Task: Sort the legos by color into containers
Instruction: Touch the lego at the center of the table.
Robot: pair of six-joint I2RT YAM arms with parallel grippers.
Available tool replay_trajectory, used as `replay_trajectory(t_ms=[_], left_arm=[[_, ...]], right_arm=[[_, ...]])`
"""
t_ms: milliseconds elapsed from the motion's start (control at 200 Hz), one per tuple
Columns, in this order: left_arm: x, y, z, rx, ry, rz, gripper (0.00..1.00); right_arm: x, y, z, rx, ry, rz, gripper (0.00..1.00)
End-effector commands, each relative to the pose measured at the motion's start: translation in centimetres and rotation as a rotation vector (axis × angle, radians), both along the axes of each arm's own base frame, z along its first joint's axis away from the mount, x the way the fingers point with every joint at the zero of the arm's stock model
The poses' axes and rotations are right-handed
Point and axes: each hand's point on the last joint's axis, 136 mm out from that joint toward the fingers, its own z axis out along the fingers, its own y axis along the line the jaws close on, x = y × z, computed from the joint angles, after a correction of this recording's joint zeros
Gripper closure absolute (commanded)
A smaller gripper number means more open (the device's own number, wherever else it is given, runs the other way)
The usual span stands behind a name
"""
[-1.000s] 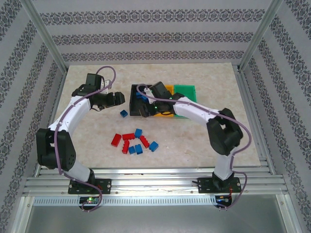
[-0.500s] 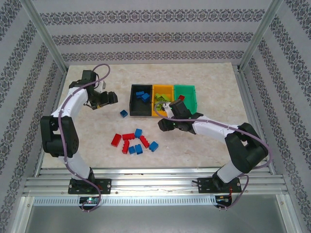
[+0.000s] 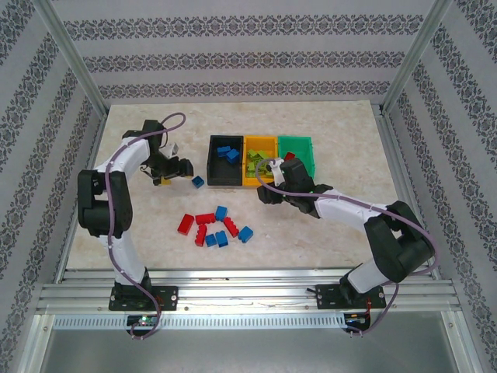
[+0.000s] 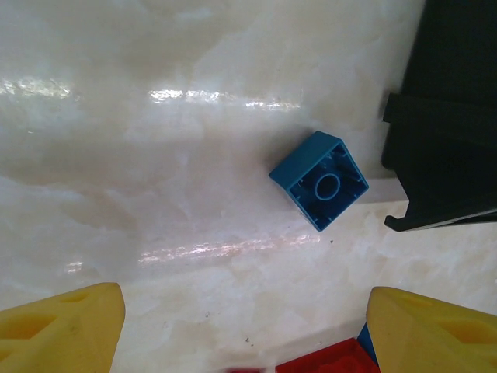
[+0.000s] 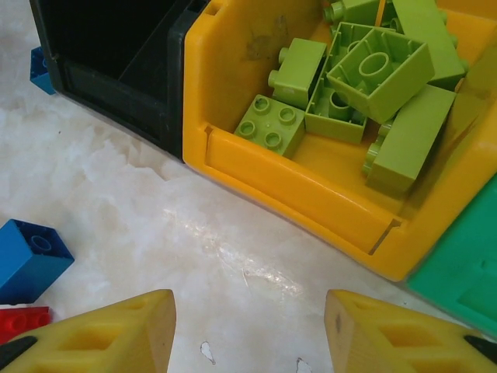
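My left gripper [image 4: 245, 334] hangs with its fingers apart and nothing between them. In my wrist view a lone blue brick [image 4: 320, 190] lies at about one o'clock from it, hollow side up on the tabletop [image 3: 334, 124]. The brick sits just beside the black bin [image 4: 450, 116], at three o'clock. My right gripper [image 5: 248, 326] is also spread and empty, low over the tabletop. The orange-yellow bin [image 5: 295, 186] is at twelve o'clock, with lime green bricks [image 5: 373, 70] in it. The green bin [image 5: 458, 272] is at three.

I judge the step in hand to be picking up that blue brick for the black bin. It lies cornerwise to my fingers, so I should turn the wrist until they face two flat sides. I should then centre over it and come straight down, keeping the bin-side finger off the black wall.

A second ago my right arm reached over the black and orange-yellow bins. It has since drawn back to the near side of the orange-yellow one. My left gripper has come nearer to the blue brick. The red and blue bricks [image 3: 213, 229] at six o'clock from the bins have not moved.
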Motion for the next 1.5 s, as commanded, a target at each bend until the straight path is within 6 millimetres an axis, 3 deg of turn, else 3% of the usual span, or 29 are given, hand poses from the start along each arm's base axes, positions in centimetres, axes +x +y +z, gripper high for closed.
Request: replay_trajectory(t_ms=[0,160,265,485,670,854,949,1074,1204,1494], left_arm=[[-0.8,-0.9,0.0,0.01,0.028,-0.049,0.18],[-0.7,-1.9,-1.3,0.029,0.039,-0.071,0.19],[0.2,-2.7,-1.0,0.029,-0.031,-0.06,0.19],[0.6,-2.2,-0.8,0.076,-0.091,-0.054,0.19],[0.5,-3.1,-2.4,0.111,-0.069,-0.104,0.19],[0.9,-5.6,-4.0,0.063,-0.045,-0.148,0.19],[0.8,-5.4,-4.4,0.086,-0.04,-0.158,0.19],[1.3,-4.6,-3.6,0.135,-0.072,-0.168,0.19],[2.3,-5.2,-2.6,0.101,-0.121,-0.145,0.21],[3.5,-5.5,-3.3,0.131,-0.079,-0.177,0.25]], right_arm=[[0.2,0.2,0.7,0.033,-0.024,-0.008,0.46],[0.1,0.5,0.7,0.039,-0.021,-0.002,0.46],[0.1,0.6,0.6,0.042,-0.016,0.001,0.46],[-0.1,0.9,0.7,0.049,-0.012,0.01,0.46],[-0.3,1.0,1.0,0.052,-0.016,0.017,0.45],[0.1,0.7,0.3,0.016,-0.011,0.01,0.45],[0.2,0.6,0.3,0.007,-0.016,0.008,0.45],[0.2,0.4,0.3,-0.002,-0.025,0.006,0.45],[0.4,0.2,0.4,-0.016,-0.033,-0.003,0.45],[0.2,0.1,0.6,-0.012,-0.038,0.001,0.45]])
